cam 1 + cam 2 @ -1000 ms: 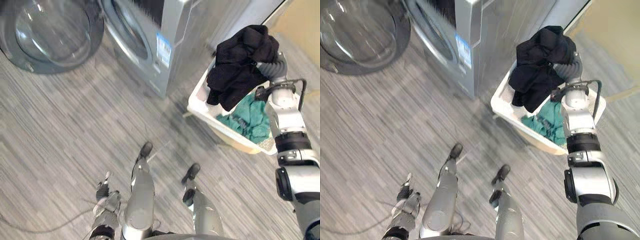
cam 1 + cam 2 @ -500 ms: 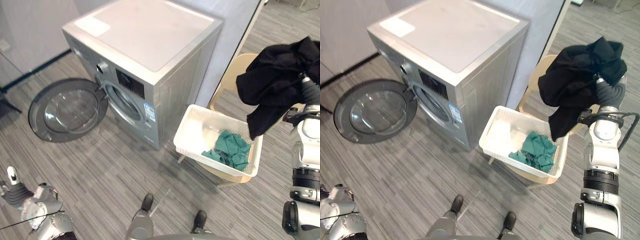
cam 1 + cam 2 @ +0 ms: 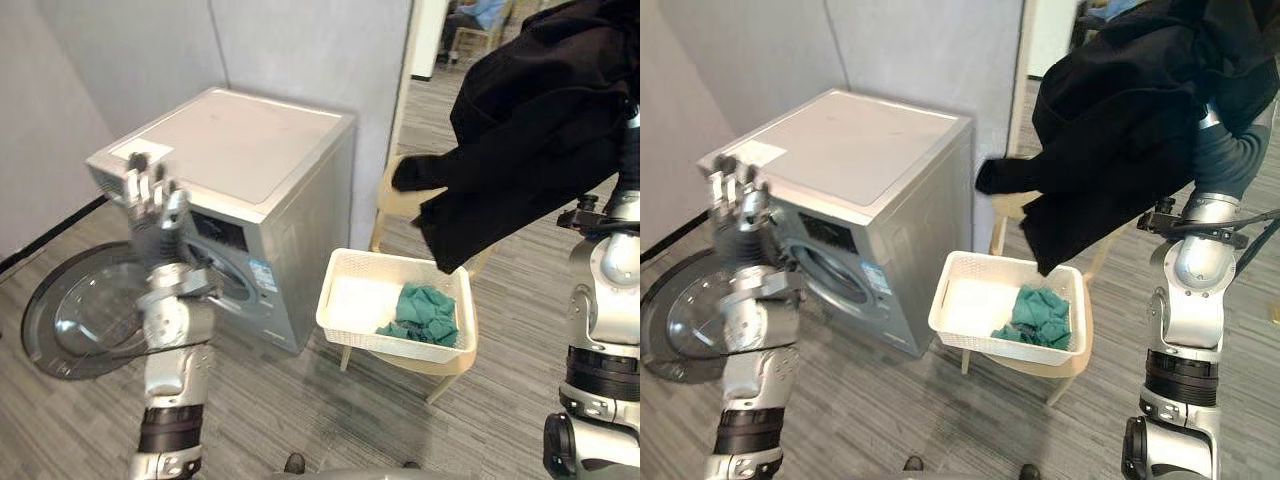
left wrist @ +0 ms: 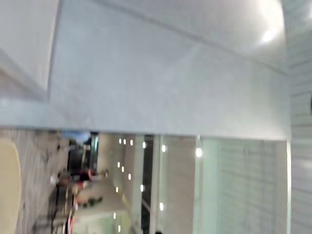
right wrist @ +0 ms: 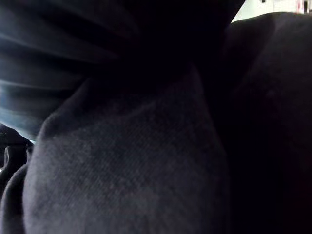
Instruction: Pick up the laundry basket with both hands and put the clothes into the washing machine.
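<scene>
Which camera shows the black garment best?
The right eye view: most of the black garment shows, hanging from the raised right arm. The left eye view crops more of it; the right wrist view sees dark fabric from very close.

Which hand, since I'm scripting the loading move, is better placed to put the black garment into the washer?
Right, probably. The black garment hangs from the raised right arm. The left hand is open and empty in front of the washing machine, whose door stands open.

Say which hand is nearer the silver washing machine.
Left. The left hand is raised before the silver washing machine; the right hand, under black cloth, is beyond the white plastic basket.
</scene>
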